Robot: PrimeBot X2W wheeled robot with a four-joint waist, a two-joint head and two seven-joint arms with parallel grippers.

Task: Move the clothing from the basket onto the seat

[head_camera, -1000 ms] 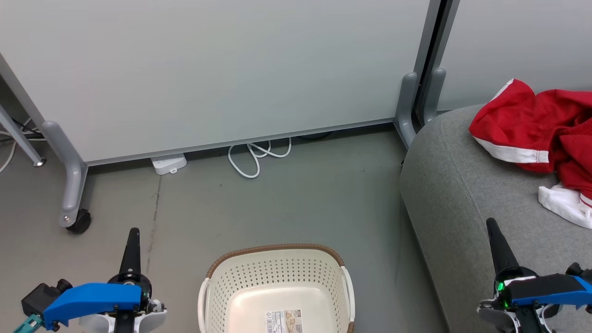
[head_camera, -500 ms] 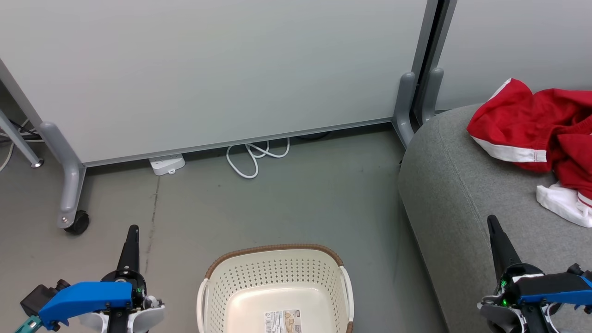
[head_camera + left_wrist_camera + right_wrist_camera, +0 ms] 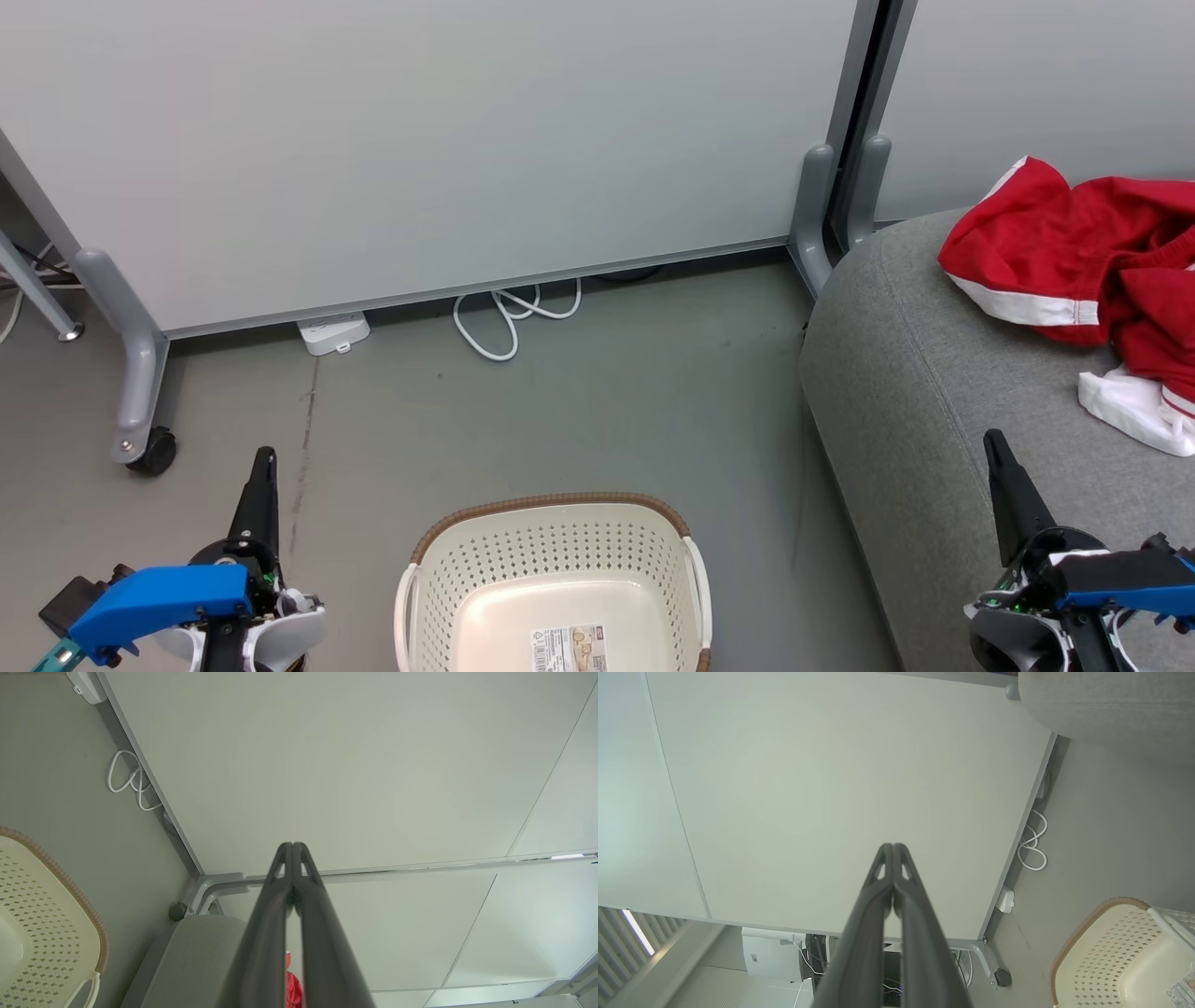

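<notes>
The red clothing (image 3: 1083,247) with white stripes and trim lies bunched on the grey seat (image 3: 934,392) at the right. A sliver of red clothing (image 3: 293,991) shows between my left fingers in the left wrist view. The cream basket (image 3: 555,583) with a brown rim stands on the floor at bottom centre, holding nothing but a label on its bottom; it also appears as basket (image 3: 42,924) and basket (image 3: 1120,956). My left gripper (image 3: 265,454) is shut and holds nothing, left of the basket. My right gripper (image 3: 993,437) is shut and holds nothing, over the seat's front.
A pale partition panel (image 3: 420,140) on grey wheeled legs (image 3: 140,411) stands behind the basket. A white cable loop (image 3: 509,317) and a power strip (image 3: 333,332) lie at its foot. Bare grey floor (image 3: 579,411) lies between panel and basket.
The head view has drifted slightly, shifting the scene left and up. Both grippers sit a little higher at the frame's bottom edge. Basket and clothing have not moved.
</notes>
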